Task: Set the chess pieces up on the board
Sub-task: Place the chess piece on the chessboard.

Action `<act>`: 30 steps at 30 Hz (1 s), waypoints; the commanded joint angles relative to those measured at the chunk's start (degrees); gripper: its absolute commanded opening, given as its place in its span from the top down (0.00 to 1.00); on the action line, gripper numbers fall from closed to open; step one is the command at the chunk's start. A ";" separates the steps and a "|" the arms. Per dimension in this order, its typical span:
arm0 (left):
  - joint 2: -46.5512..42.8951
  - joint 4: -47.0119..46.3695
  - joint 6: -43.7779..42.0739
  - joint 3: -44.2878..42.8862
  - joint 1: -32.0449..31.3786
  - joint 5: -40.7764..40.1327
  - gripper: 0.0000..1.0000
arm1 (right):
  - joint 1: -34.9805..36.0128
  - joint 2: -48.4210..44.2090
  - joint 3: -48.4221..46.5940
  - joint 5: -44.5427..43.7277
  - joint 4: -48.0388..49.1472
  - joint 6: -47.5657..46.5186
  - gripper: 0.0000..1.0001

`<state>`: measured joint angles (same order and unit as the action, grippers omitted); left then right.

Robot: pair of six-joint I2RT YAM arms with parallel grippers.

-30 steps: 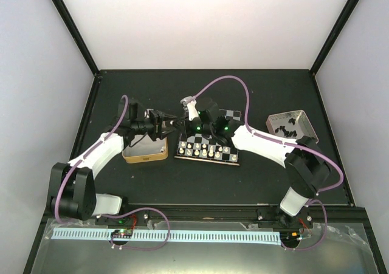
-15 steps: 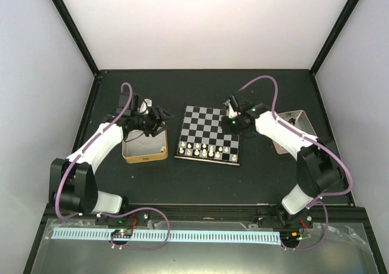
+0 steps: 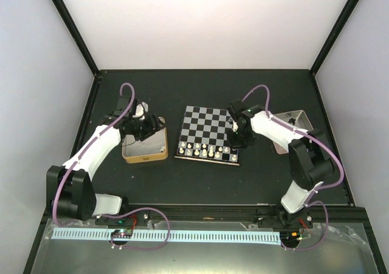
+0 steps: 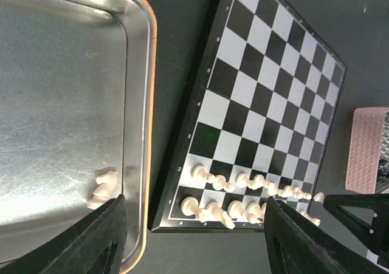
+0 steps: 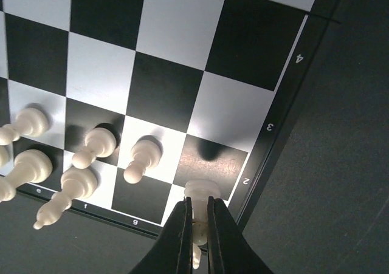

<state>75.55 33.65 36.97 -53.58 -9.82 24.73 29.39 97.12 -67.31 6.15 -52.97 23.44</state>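
The board (image 3: 206, 125) lies mid-table with cream-white chess pieces (image 3: 203, 152) lined up on its two near rows. My right gripper (image 3: 239, 141) hangs over the board's near right corner, shut on a cream pawn (image 5: 202, 192). The pawn is held just above the edge squares of the board (image 5: 164, 49), and its shadow falls on the dark square beside the 2 mark. My left gripper (image 3: 157, 126) is open over the gold-sided tin (image 3: 144, 156). In the left wrist view nothing sits between its fingers (image 4: 103, 237), and a cream knight (image 4: 106, 184) lies in the tin.
A pinkish-silver tin (image 3: 298, 119) stands right of the board, partly behind my right arm. The gold tin's rim (image 4: 149, 104) runs close along the board's left edge (image 4: 182, 158). Black frame posts border the dark table.
My left gripper has moved only a little at the gold tin and opened slightly wider. My right gripper has swung from the board's left edge to the far right, then to its near right corner.
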 commanded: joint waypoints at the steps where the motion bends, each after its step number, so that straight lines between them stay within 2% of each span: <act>1: 1.86 1.99 -3.05 -2.77 0.35 -1.25 0.37 | 0.13 1.87 0.16 -0.52 -1.00 -0.95 0.96; 9: 2.38 1.97 -3.13 -2.86 0.37 -1.41 0.37 | 0.14 4.49 0.25 -0.65 -0.41 -0.95 0.91; 16: 2.61 3.73 -5.13 -4.43 0.38 -4.96 0.36 | 0.08 4.00 -1.52 -2.10 -0.24 -0.07 0.74; 23: 2.33 6.78 -13.21 -9.11 0.31 -13.86 0.26 | 0.06 0.92 -4.00 -3.72 0.96 1.47 0.66; 30: 7.08 7.63 -25.91 -15.17 0.33 -21.52 0.26 | 0.06 -1.42 -4.91 -3.10 4.27 1.78 0.64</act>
<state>79.20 39.90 20.32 -64.53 -9.82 9.43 29.39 97.89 -70.37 3.55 -51.27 24.49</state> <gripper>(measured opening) 0.745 0.358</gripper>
